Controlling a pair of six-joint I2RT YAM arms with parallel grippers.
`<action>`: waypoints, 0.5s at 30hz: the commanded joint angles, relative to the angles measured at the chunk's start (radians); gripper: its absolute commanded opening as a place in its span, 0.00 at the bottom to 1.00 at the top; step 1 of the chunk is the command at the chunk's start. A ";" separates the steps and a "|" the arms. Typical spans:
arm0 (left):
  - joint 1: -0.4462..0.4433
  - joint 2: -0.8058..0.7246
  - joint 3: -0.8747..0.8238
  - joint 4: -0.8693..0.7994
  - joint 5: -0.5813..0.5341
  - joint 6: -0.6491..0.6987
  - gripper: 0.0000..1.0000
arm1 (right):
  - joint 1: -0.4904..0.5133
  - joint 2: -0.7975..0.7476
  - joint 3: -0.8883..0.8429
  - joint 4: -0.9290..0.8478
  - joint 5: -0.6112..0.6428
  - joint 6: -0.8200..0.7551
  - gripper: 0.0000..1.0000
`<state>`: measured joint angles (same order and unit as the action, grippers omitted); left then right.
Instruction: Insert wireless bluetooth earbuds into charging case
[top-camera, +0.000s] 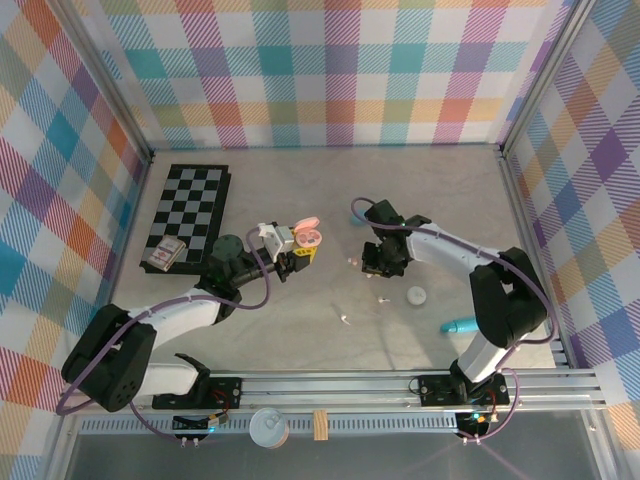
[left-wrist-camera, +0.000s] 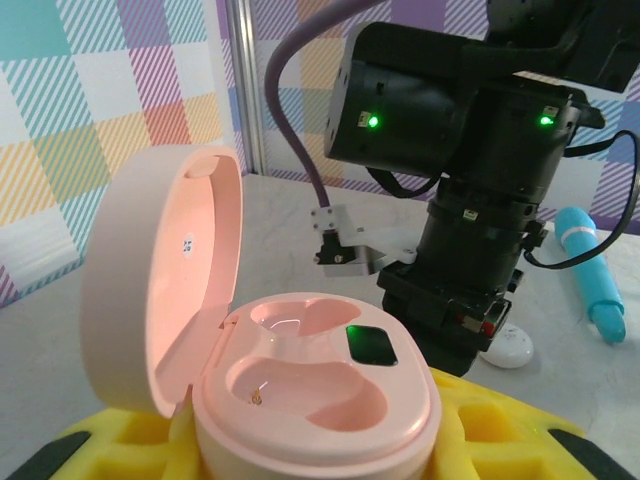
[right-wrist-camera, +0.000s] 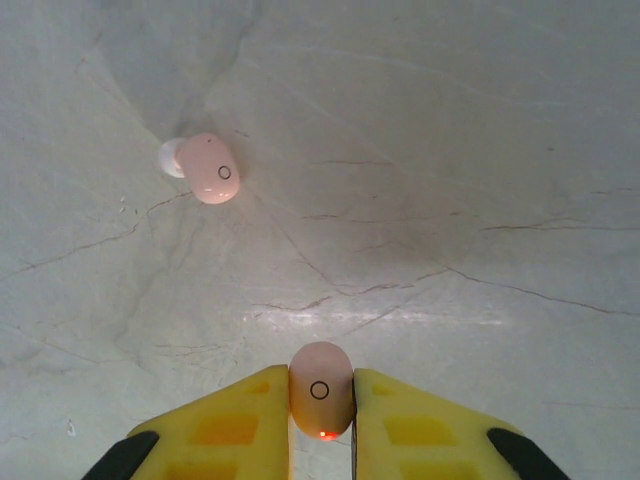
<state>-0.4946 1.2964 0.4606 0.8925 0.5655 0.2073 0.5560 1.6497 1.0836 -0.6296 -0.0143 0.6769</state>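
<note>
The left gripper (top-camera: 298, 250) is gripping the pink pebble-shaped plastic charging case (left-wrist-camera: 310, 395) low on its base, yellow jaws pressing against its sides, lid standing open. To the right of that case and apart from it, the right gripper (right-wrist-camera: 321, 400) is pinching a small pink plastic earbud (right-wrist-camera: 320, 375), jaws nearly closed on it. A second pink earbud (right-wrist-camera: 210, 168) is lying on the grey marbled table (right-wrist-camera: 450, 180), also right of the case.

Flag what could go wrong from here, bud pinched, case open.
1. The pink earbud is pinched by its sides between the right fingers; it may twist or slip in transit.
2. The open case, held in the left fingers, has shaped wells; a misrotated bud may not seat.
3. The second earbud lies loose on the table and could be knocked.
</note>
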 joint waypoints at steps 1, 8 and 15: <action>0.007 0.011 0.000 0.063 -0.012 0.027 0.27 | 0.004 -0.035 -0.012 -0.019 0.039 0.049 0.19; -0.025 0.077 -0.001 0.131 -0.069 0.037 0.27 | 0.011 -0.124 0.002 -0.034 -0.030 0.001 0.20; -0.076 0.160 0.017 0.158 -0.138 0.082 0.26 | 0.075 -0.186 0.118 -0.101 -0.018 -0.010 0.20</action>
<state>-0.5503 1.4380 0.4606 0.9840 0.4648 0.2462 0.6079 1.4952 1.1427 -0.6876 -0.0235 0.6876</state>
